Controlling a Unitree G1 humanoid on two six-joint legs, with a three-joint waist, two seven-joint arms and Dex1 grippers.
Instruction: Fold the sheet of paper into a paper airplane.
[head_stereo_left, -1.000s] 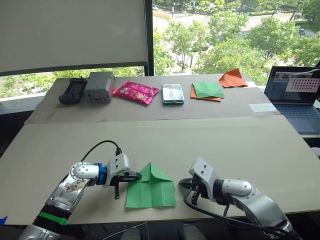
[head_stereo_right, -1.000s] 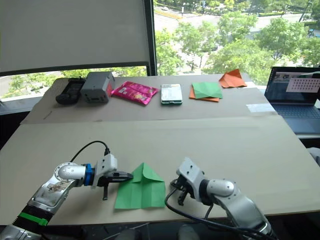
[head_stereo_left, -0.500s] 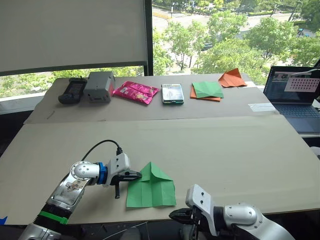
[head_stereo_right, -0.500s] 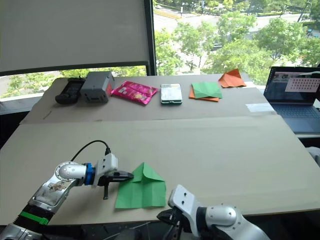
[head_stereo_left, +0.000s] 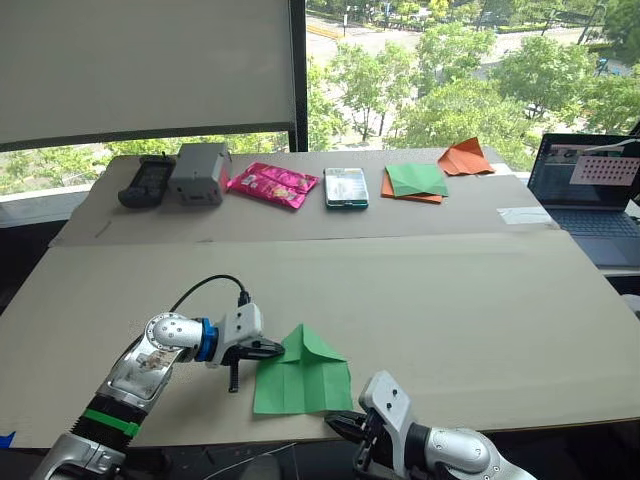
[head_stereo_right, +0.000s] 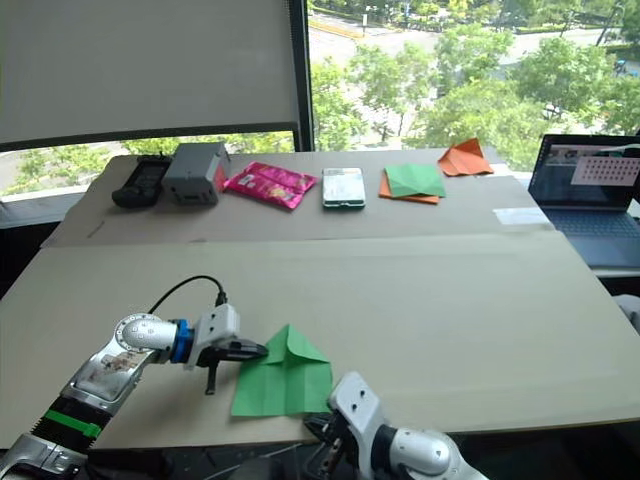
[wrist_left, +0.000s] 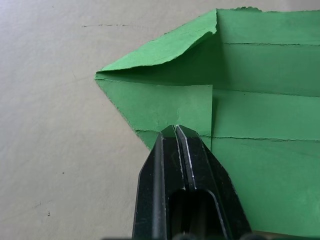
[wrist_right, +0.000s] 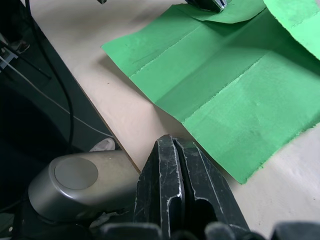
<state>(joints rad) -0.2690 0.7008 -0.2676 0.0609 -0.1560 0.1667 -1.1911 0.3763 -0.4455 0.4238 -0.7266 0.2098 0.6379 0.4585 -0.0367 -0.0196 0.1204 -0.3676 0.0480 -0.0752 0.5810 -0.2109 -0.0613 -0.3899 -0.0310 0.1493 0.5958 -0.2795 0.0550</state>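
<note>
Tabletop (head_stereo_left: 450, 300); perhaps pinched sheet of paper (wrist_left: 240, 100).

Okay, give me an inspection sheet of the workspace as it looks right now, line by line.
Surface: tan table with a seam across it.
Job's things: sheet of paper, partly folded to a point, flat near the front edge.
Clutter: far row of black remote, grey box, pink packet, small clear-topped box, green-and-orange paper stack, orange paper shape.
Grippers: left gripper shut, tips at the sheet's left edge; right gripper shut, at the table's front edge, off the sheet.
Cables: black cable looping over the left wrist.
Surroundings: laptop at right, window with trees.
</note>
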